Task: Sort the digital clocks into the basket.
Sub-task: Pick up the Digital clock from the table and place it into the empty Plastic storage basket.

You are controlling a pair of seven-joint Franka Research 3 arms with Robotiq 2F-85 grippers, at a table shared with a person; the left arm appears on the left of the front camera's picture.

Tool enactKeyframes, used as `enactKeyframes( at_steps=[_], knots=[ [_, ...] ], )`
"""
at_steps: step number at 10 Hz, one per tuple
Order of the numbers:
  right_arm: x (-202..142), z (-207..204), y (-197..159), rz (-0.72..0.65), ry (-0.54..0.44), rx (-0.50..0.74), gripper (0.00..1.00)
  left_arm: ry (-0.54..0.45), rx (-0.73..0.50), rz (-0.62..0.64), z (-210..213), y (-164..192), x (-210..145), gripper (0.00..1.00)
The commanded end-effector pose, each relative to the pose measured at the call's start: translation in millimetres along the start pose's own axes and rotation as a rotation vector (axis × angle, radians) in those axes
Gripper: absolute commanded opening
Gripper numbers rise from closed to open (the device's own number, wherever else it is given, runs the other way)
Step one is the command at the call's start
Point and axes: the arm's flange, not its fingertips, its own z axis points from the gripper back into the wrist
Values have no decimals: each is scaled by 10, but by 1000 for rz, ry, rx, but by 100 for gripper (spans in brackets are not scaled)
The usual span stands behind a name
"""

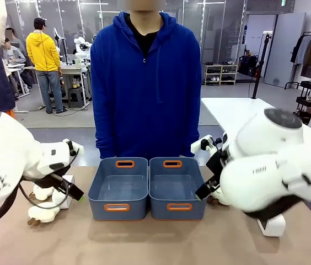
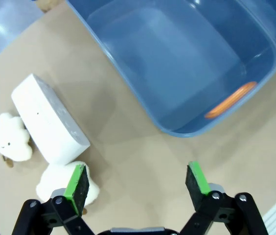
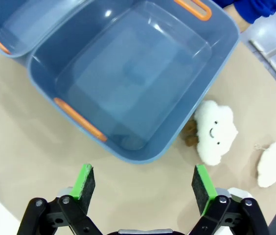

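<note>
Two identical blue-grey baskets with orange-rimmed handle slots stand side by side mid-table, the left basket (image 1: 118,189) (image 2: 177,58) and the right basket (image 1: 177,187) (image 3: 128,73); both are empty. One white digital clock (image 2: 50,122) (image 1: 68,179) with a grey face lies left of the baskets. A second white block, apparently another clock (image 1: 272,225), sits under my right arm. My left gripper (image 1: 76,193) (image 2: 138,183) hovers open over bare table between that clock and the left basket. Above the table, before the right basket's corner, my right gripper (image 1: 203,192) (image 3: 140,185) is open and holds nothing.
Cream cloud plush toys lie beside the left clock (image 2: 11,138) (image 2: 59,182) (image 1: 44,208) and right of the right basket (image 3: 215,131) (image 3: 271,164). A person in a blue hoodie (image 1: 144,83) stands at the far edge, behind the baskets. Bare table lies in front of the baskets.
</note>
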Motion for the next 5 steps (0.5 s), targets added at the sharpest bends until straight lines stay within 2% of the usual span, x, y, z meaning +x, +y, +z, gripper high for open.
enactKeyframes(
  at_steps=[1, 2, 3, 4, 5],
  knots=[
    [149, 329, -280, -24, 17, 117, 100, 20, -135, 34, 339, 293, 102, 100],
    [180, 425, -364, -48, 31, 162, 100, 27, -207, 54, 451, 389, 104, 100],
    [175, 493, -498, -108, 66, 267, 100, 31, -313, 93, 540, 510, 74, 100],
    [138, 488, -711, -176, 54, 341, 100, 1, -393, 173, 529, 691, 32, 100],
    [52, 576, -896, -235, -8, 437, 100, -97, -536, 222, 600, 852, -74, 100]
  ],
)
